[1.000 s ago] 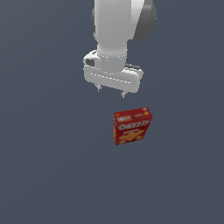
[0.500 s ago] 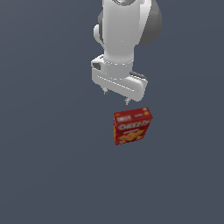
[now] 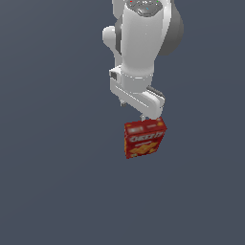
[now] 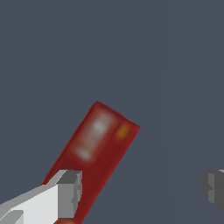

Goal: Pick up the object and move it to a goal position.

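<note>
The red cracker box [image 3: 145,139] stands upright on the dark grey floor [image 3: 57,182], its front showing white lettering and orange crackers. My gripper [image 3: 134,111] hangs just above the box's top edge, apart from it. In the wrist view the box's narrow red top [image 4: 98,148] lies slanted below one fingertip [image 4: 68,192]; the other fingertip [image 4: 214,188] is far off to the side of the box. The gripper [image 4: 142,190] is open wide and empty. The box is off centre, under one finger rather than midway between the two.
Only the flat dark grey floor [image 4: 175,65] surrounds the box. The white arm [image 3: 141,43] rises above the gripper toward the top of the exterior view.
The arm has moved down and toward the exterior view's right, from higher above the box to just above its top. The box has not moved. The gripper stays open.
</note>
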Robot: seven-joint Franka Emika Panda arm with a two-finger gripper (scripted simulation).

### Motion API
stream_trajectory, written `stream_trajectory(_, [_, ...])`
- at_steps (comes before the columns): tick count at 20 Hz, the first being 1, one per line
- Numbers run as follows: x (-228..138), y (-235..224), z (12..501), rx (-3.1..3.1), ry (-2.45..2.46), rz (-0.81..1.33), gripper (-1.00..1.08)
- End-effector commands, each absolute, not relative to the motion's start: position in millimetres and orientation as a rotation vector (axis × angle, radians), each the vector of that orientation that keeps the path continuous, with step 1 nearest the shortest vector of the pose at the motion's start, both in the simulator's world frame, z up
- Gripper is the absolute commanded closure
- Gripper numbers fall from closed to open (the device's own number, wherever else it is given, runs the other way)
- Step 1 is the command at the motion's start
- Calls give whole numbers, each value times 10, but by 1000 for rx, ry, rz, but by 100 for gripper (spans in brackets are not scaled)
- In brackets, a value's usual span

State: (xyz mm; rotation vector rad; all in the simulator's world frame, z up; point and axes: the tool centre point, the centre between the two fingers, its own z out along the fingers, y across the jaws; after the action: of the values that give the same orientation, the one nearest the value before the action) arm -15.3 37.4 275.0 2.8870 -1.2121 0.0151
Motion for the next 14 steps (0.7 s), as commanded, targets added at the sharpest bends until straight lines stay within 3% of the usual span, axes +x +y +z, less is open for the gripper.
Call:
stream_trajectory(1, [-123, 427, 2719, 2852, -1295, 14, -92])
stream_trajectory(14, [17, 710, 2549, 2639, -1698, 7, -92])
